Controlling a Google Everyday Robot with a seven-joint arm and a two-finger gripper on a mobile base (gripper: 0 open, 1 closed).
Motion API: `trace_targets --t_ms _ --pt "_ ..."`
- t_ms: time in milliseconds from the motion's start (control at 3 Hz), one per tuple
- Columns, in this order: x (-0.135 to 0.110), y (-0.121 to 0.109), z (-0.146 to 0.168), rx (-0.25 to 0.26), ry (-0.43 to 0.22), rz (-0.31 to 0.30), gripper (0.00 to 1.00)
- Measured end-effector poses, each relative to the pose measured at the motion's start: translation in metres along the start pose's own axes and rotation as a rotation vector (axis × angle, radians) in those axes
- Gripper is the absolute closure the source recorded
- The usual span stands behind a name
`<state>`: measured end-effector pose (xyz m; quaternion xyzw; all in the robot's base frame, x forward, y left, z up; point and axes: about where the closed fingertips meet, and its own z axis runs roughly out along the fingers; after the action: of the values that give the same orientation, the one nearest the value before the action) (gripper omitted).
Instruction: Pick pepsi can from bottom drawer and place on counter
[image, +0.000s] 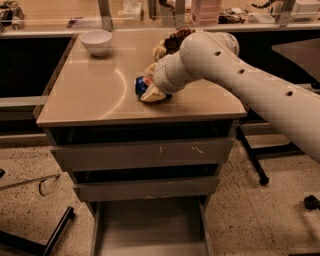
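White round bowl (96, 41) stands at the far left corner of the glossy beige-tan rectangular surface (100, 95) on top of the grey drawer unit. Below, the shallow grey metal bottom drawer (150, 227) is pulled out, and its flat floor is in view.

Right of the middle of the surface lies the small blue metal pepsi can (141, 85), resting on the top, well apart from the bowl. The cream-coloured end effector (146, 85) is directly at the can and comes from its right side. Its two fingers (152, 95) are set wide, one behind the can and one in front of it, so the can is not gripped between them.

Just behind the end effector a brown crinkled snack bag (172, 42) is partly hidden. The thick white arm (250, 85) goes out to the right edge.
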<state>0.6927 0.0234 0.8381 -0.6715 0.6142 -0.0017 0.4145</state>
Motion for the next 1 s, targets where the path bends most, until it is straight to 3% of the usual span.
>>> trace_targets --t_ms 333,1000 --pt "0.0000 0.0000 0.0001 0.000 0.000 0.000 0.00" --pt "-0.0028 -0.0032 -0.0018 0.000 0.000 0.000 0.00"
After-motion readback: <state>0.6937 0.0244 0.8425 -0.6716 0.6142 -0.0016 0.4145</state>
